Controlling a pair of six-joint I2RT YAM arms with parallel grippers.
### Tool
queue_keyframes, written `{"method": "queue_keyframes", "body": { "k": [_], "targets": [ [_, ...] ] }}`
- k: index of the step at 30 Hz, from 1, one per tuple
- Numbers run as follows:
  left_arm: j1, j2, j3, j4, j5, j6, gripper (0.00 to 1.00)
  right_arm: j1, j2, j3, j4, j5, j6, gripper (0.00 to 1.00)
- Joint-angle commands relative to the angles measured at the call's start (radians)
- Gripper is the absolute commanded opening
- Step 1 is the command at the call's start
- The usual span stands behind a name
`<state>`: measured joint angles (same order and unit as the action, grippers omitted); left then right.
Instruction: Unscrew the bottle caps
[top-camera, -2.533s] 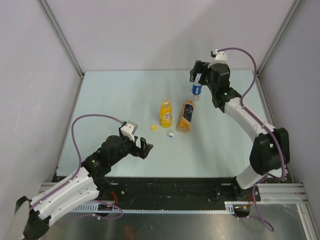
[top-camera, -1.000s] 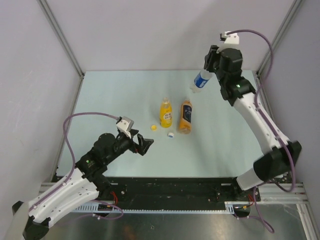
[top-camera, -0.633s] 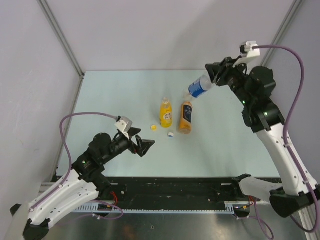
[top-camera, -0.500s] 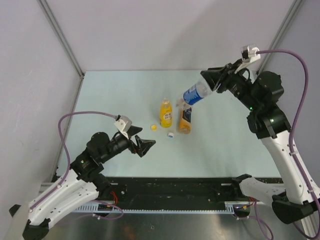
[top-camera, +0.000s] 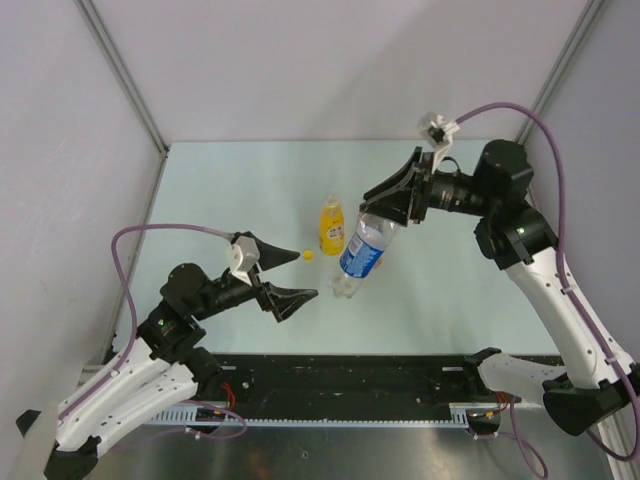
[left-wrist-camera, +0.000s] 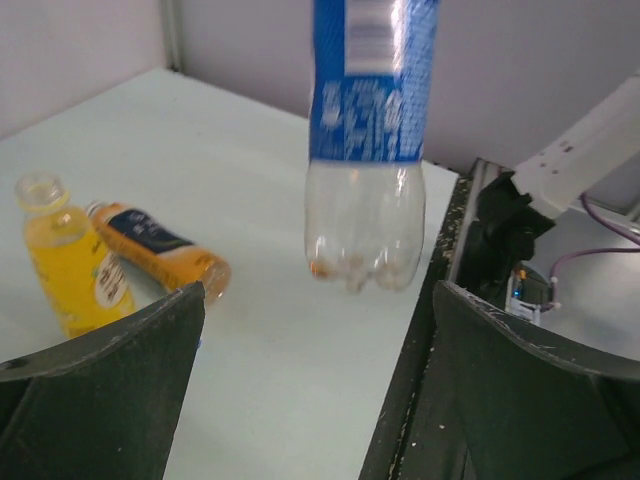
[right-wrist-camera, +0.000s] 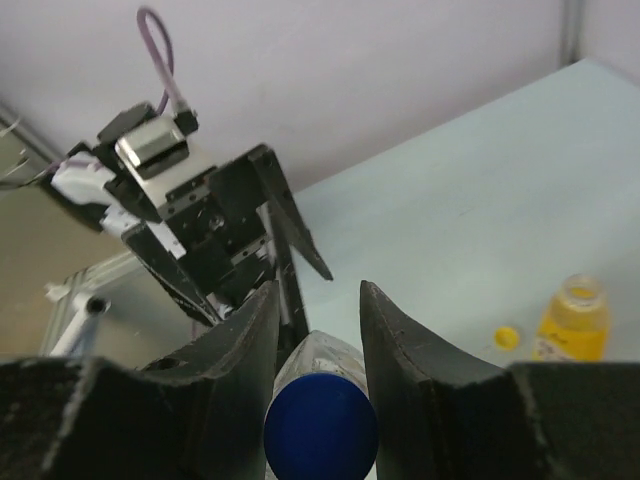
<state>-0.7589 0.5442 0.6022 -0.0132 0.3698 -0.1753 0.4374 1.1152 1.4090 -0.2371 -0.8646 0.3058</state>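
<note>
Seen from above, the right claw (top-camera: 378, 205) is gripping the clear bottle (top-camera: 360, 252) by its top, hanging it just right of the yellow bottle (top-camera: 331, 225) and hiding the orange one. The left claw (top-camera: 305, 274) is gaping wide in front of the yellow bottle and probably must close on the clear body. The left wrist view is cutting off that bottle's top. The right wrist view is showing the blue cap (right-wrist-camera: 320, 428) on, unscrewing not yet begun.

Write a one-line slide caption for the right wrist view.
Right gripper grips the blue-capped bottle, pointing it toward the open left gripper.
</note>
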Motion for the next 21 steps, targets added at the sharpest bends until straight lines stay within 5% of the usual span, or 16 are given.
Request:
{"method": "queue_keyframes", "body": {
  "k": [1,12,21],
  "targets": [
    [-0.001,0.035,0.012,0.141,0.163,0.025,0.99,0.052,0.021,-0.01,-0.008,-0.108,-0.014,0.0],
    [-0.018,0.271,0.107,0.191,0.376,0.03,0.99,0.142,0.082,-0.026,0.045,-0.072,-0.014,0.0],
    [-0.067,0.378,0.13,0.222,0.378,0.039,0.99,0.155,0.102,-0.028,0.07,-0.061,-0.004,0.0]
  ]
}}
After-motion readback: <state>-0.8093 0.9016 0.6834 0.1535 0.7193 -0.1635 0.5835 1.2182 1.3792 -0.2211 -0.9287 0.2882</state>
